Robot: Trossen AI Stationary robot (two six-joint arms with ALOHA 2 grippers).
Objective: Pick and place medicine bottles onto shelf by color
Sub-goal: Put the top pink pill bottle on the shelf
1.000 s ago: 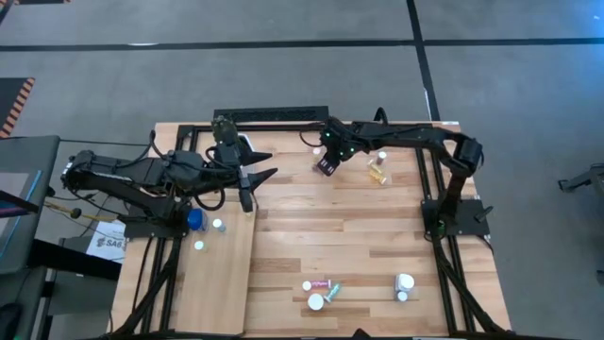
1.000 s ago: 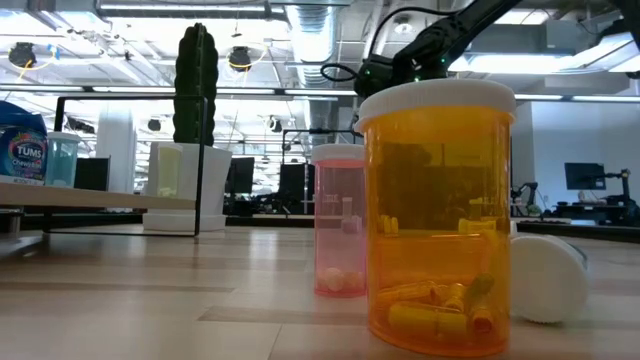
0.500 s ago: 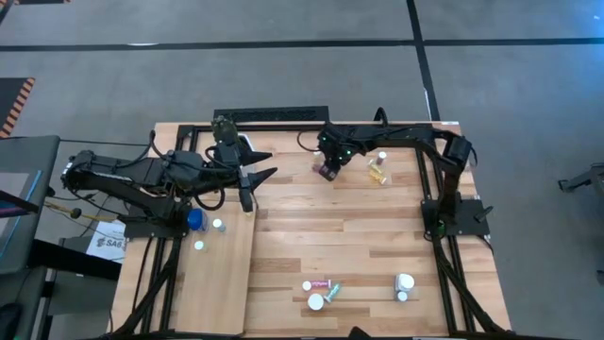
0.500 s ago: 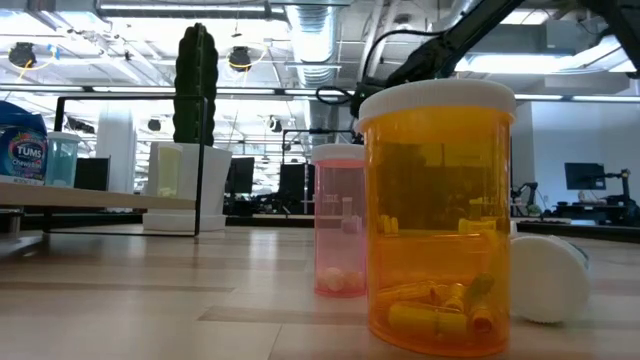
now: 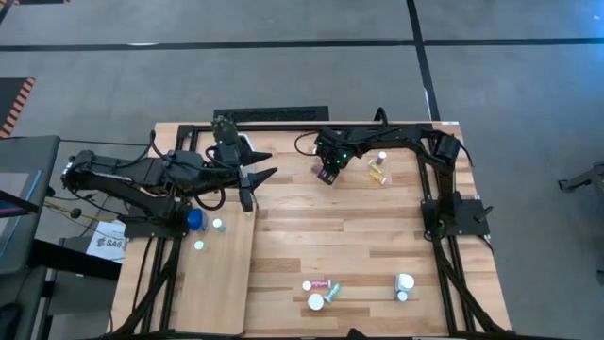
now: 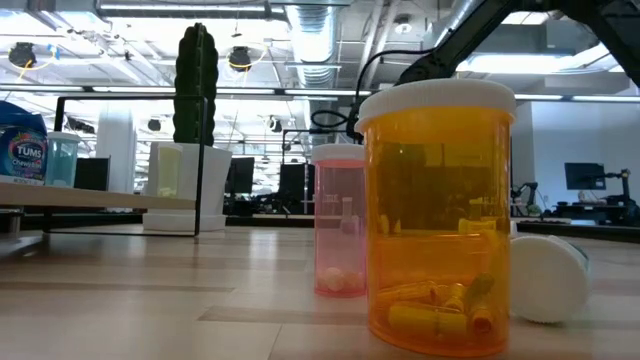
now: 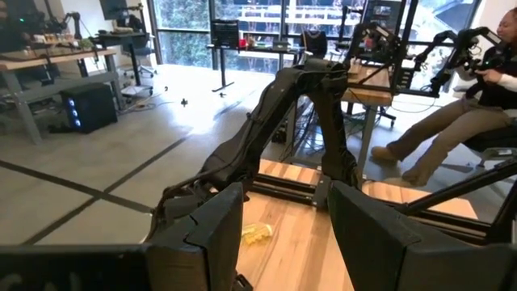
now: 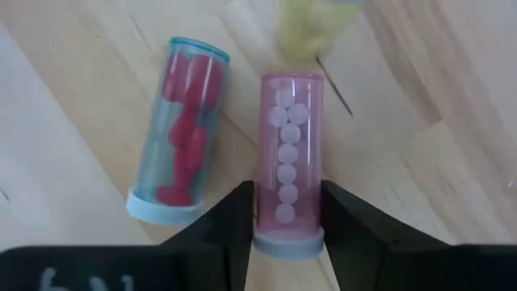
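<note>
A pink medicine bottle (image 8: 289, 153) lies on its side on the tabletop at the far middle, next to a lying clear-blue bottle (image 8: 182, 129) of red pills. My right gripper (image 8: 287, 222) points down over the pink bottle, open, one finger on each side of its cap end. My left gripper (image 5: 257, 179) hangs open and empty above the far end of the shelf (image 5: 215, 283), a pale board at the table's left. A blue bottle (image 5: 195, 219) and two white-capped ones (image 5: 218, 225) stand by the shelf's far end. My right gripper comes from above with its fingers (image 8: 236, 222) flanking the pink bottle's cap end (image 8: 287, 236), lying across the bottle. The bottle rests flat on the tabletop. Whether the fingers touch it, I cannot tell.
An amber bottle (image 5: 378, 170) lies right of my right gripper. Near the front edge sit pink, green and white bottles (image 5: 321, 288) and two white ones (image 5: 404, 281). In the low view an amber bottle (image 6: 438, 215) fills the foreground. A person (image 7: 477, 105) sits beyond the table.
My right gripper has gone down toward the pink bottle at the far middle of the table, and its arm has sunk in the low view. My left arm has kept still.
</note>
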